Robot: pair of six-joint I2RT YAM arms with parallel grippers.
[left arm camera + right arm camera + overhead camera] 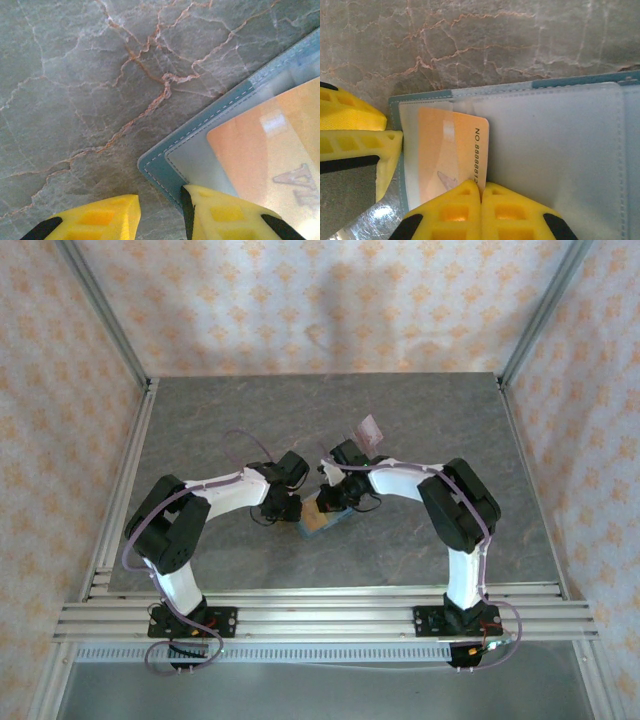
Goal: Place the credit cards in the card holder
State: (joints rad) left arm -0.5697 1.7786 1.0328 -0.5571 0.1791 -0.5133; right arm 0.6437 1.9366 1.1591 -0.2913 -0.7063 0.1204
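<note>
Veining in rust and pale white is traced across the grey, stone-look tabletop (75, 75), whose surface is matt and smooth. Near its middle, between the two arms, the card holder (560, 150) is laid open and flat. Its outer border is soft teal material edged with a line of pale stitching, and its corner is rounded. Inside, clear glossy plastic sleeves are stacked, and their film is marked by soft reflections.

An orange card (445, 145), thin, rigid and rectangular with rounded corners, is tucked under the clear film at the holder's left end in the right wrist view. A row of dark printed digits is carried along one long edge, and a pale square patch is seen near its top.

The right pincer (481, 192) is closed, its ribbed yellow fingers pressed together tip to tip over the lower edge of the orange card. Whether the card is pinched between them cannot be told.

The left pincer (161, 205) is held partly open, with a clear gap between its yellow fingers. One finger is set over the teal border at the holder's corner, and the other is placed beside it above bare tabletop. A grip on the holder cannot be made out.

Farther back on the tabletop, just behind the right arm's wrist, a pale pink card (370, 430) is seen tilted up on edge, near the holder's far end.
</note>
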